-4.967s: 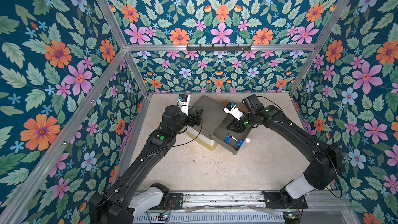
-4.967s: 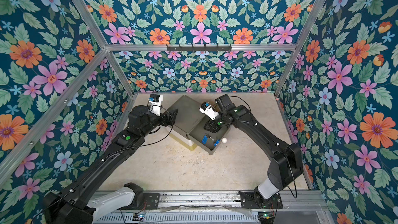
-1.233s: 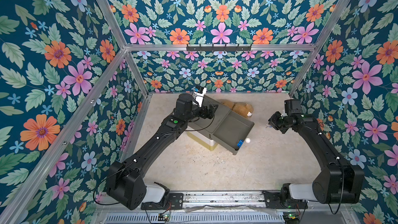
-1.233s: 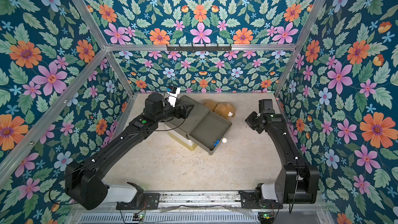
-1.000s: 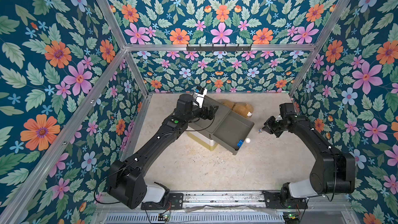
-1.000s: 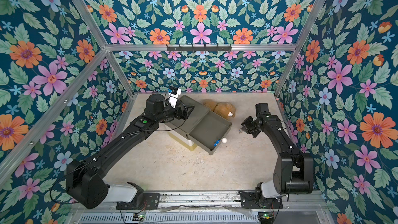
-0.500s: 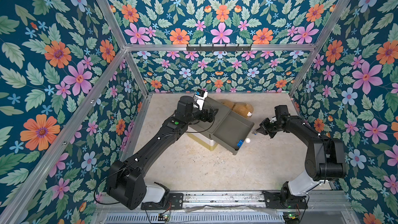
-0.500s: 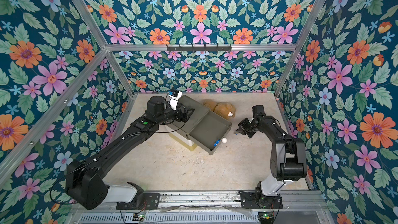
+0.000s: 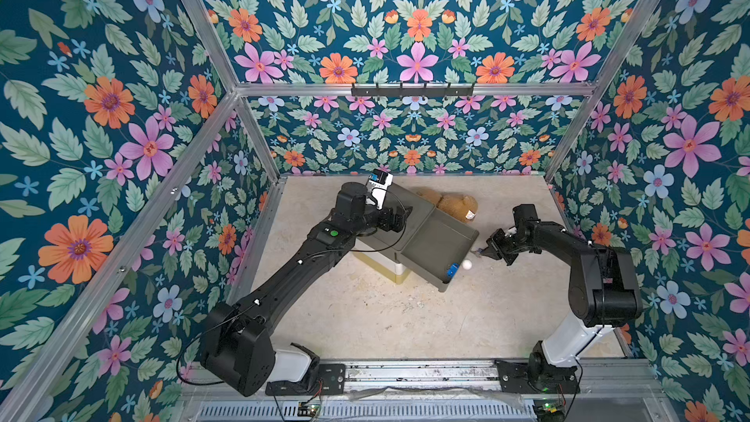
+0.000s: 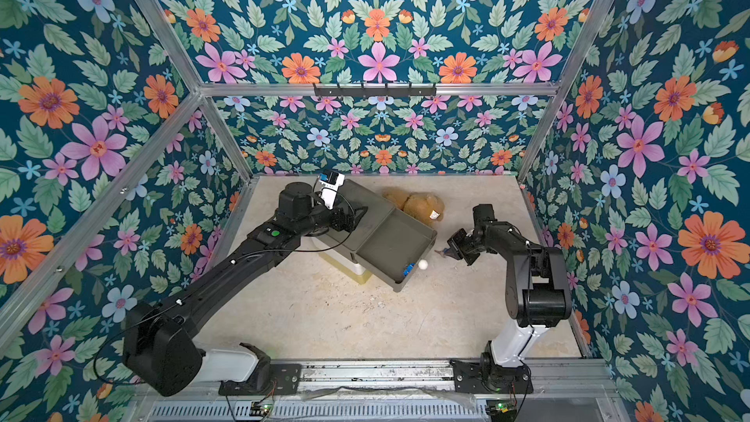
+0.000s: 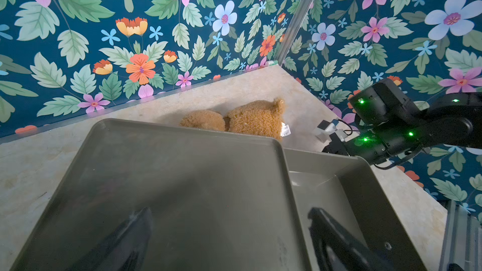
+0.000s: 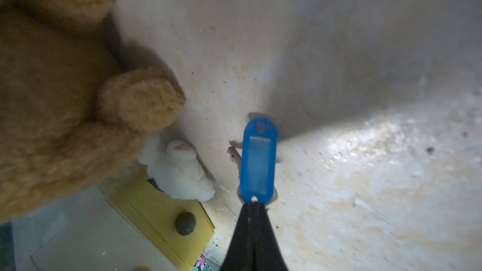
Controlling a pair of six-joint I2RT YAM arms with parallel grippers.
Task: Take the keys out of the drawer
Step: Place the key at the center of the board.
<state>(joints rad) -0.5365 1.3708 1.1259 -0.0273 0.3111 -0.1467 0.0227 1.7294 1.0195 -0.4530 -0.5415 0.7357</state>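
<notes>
Right wrist view showed the right gripper pinched shut on the ring end of a blue-tagged key. Its oblong tag pointed away from the fingertips and its silver blade showed beside it, low over the beige table. Whether the key touched the surface could not be told. A brown teddy bear and a small white plush lay close by, next to a yellow panel bearing a dark round knob.

Both top views placed that gripper in the table's right half. It was outside the open grey-green drawer, just off the drawer's front corner. The drawer stood pulled out of a small cabinet in the middle of the table's far half. The bear lay behind it, towards the far edge.

A second blue tag remained inside the drawer, in the front corner beside its white round knob. Its key was too small to make out.

Left wrist view showed the left gripper with its two dark fingers spread wide, over the cabinet's flat top. Top views showed it at the same spot.
</notes>
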